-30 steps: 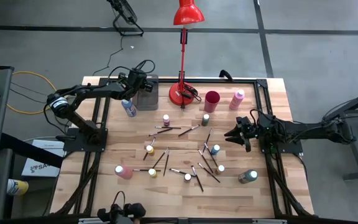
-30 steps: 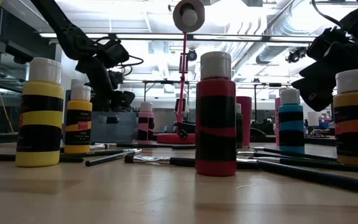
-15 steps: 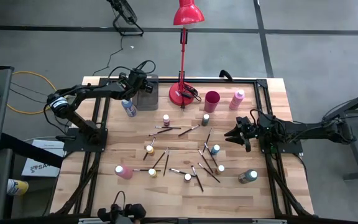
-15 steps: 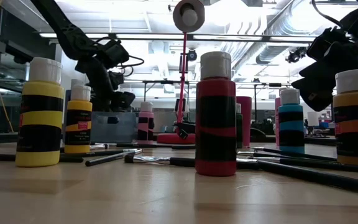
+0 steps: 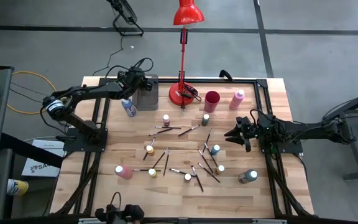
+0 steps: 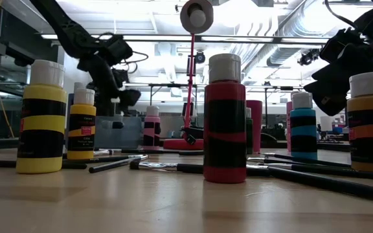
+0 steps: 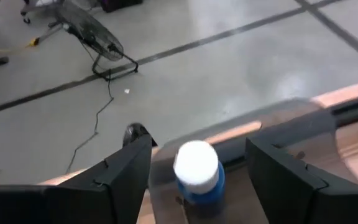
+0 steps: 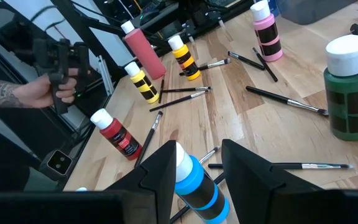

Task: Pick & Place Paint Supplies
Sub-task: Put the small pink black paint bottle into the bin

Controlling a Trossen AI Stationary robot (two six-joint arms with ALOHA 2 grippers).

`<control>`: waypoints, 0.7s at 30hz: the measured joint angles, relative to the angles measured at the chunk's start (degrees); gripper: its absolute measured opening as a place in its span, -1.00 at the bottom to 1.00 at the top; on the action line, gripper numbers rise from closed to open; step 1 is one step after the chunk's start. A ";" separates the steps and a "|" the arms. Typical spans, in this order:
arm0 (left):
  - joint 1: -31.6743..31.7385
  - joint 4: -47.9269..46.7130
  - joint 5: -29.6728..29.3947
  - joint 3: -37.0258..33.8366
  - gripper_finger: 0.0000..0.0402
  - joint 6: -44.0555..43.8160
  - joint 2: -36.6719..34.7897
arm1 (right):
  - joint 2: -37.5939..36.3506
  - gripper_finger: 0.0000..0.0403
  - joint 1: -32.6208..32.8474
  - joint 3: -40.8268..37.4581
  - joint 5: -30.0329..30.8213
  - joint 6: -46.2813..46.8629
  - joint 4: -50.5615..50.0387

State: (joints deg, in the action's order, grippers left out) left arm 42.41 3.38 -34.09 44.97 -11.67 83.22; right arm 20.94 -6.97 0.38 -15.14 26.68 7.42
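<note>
Since a moment ago my left gripper has spread open over the grey bin, a blue paint bottle standing free between its fingers; my right gripper waits, its fingers parted around nothing.

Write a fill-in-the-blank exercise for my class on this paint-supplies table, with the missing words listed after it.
1. The lamp standing at the table's far edge is coloured ____.
2. In the left wrist view, the left gripper has its fingers spread wide on either side of a blue bottle with a ____ cap.
3. The right gripper hovers over the table's ____ side in the high view.
4. The dark red cup stands between the lamp's base and a ____ bottle.

Missing words: red; white; right; pink
</note>
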 joint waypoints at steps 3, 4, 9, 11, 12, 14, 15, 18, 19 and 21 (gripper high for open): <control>-0.04 -0.03 0.91 0.00 0.27 2.93 -2.41 | -0.01 -0.39 0.01 0.00 0.00 0.00 0.00; -0.02 -0.07 2.53 -0.04 0.27 4.64 -3.38 | -0.01 -0.39 -0.01 -0.01 0.00 0.00 0.00; -0.03 0.48 17.22 -0.04 0.27 17.09 -8.16 | 0.00 -0.39 0.00 0.00 0.00 0.00 0.00; -0.04 1.41 26.47 -0.04 0.27 22.89 -9.51 | -0.01 -0.39 -0.01 -0.02 -0.02 0.00 0.00; -0.04 1.48 31.30 -0.04 0.27 25.24 -10.01 | 0.00 -0.39 0.01 -0.01 0.00 0.00 0.00; -0.06 1.41 40.80 -0.04 0.27 29.00 -10.20 | 0.00 -0.39 -0.01 -0.01 -0.02 0.00 0.00; -0.07 1.05 45.38 -0.04 0.27 30.27 -10.14 | 0.00 -0.39 -0.01 -0.02 -0.01 0.00 0.00; -0.45 0.60 55.23 -0.04 0.27 31.01 -9.70 | 0.01 -0.39 -0.01 -0.02 -0.01 -0.01 0.00; -1.16 0.22 56.80 -0.04 0.27 31.34 -9.34 | 0.00 -0.39 0.00 0.00 -0.01 0.00 0.00; -2.89 -1.70 57.71 -0.04 0.27 32.96 -8.74 | 0.00 -0.39 0.01 -0.02 -0.02 0.00 0.00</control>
State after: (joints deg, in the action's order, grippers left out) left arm 39.53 1.67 23.63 44.93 21.29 74.48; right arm 20.94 -6.96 0.36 -15.16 26.68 7.42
